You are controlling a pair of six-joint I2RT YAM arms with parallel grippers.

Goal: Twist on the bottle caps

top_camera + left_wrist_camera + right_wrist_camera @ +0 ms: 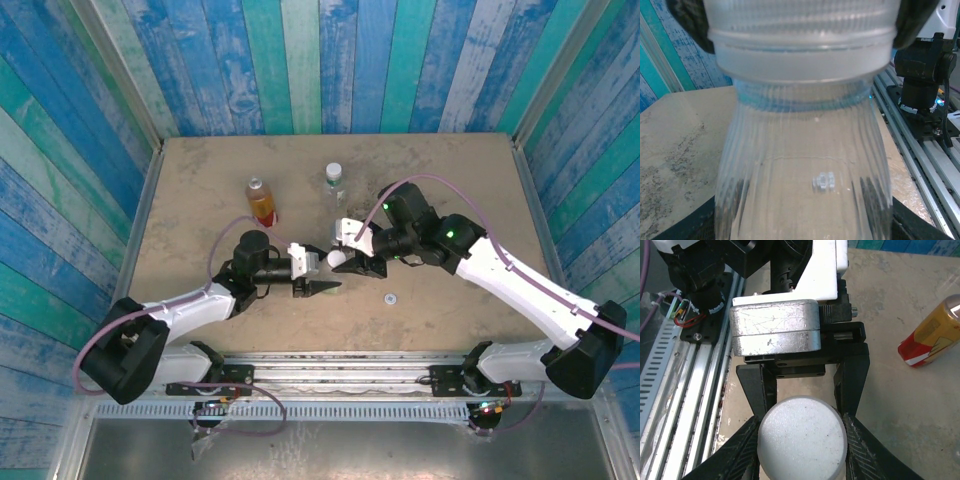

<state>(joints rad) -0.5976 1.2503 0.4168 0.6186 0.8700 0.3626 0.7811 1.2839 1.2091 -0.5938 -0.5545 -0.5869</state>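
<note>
– Just right of the orange bottle (262, 203) and nearer the arms, we note the clear bottle (800, 175) held between both grippers. The left gripper (308, 268) is clamped around its body. The right gripper (802, 440) is closed on the white cap (802, 432), fingers pressed to both sides.
– Cap on the neck?
– Seated, yes. From the left wrist it sits level, down against the neck ring. Whether it is tight we cannot tell. We judge this one mid-screw.
– And the others?
– The orange bottle is upright with a pale, bare neck and looks uncapped. The short labelled bottle (334, 188) is near it on the right, upright with a white top, and looks capped. We count one likely done, one in hand and one still to cap.
– Anything loose?
– A small white disc (390, 297) lies flat, well right of the orange bottle and closer to the arms. It is too small for us to name.
– Surface, room?
– The table (450, 170) is tan, mottled and worn. Walls (300, 60) of blue and teal painted planks close three sides. A metal rail (340, 365) runs along the near edge by the arm bases.
</note>
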